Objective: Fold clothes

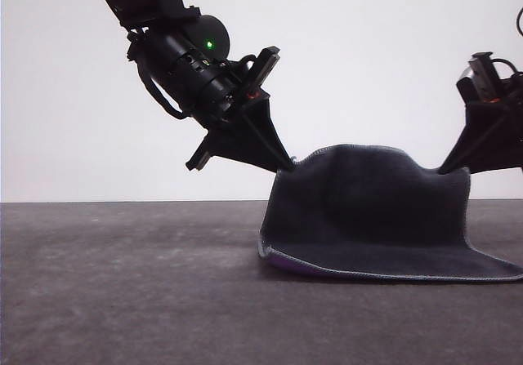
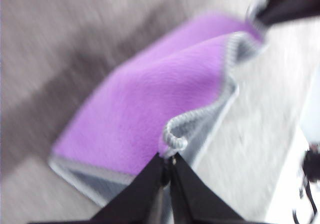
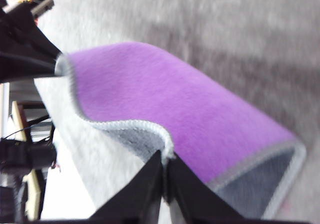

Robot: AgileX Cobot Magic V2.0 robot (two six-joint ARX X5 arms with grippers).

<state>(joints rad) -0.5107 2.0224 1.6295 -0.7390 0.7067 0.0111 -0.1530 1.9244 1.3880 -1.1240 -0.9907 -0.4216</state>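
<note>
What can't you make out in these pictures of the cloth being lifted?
- Front view: the right end effector is cut off by the frame edge; its grip is unclear.
- Front view: the small square dark grey and purple soft cloth hides its purple side, apart from a sliver at the bottom.
- Left wrist view: motion blur smears the dark grey tabletop.

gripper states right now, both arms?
Left gripper: closed, pinching one upper corner of the cloth.
Right gripper: closed, pinching the other upper corner of it.
</note>
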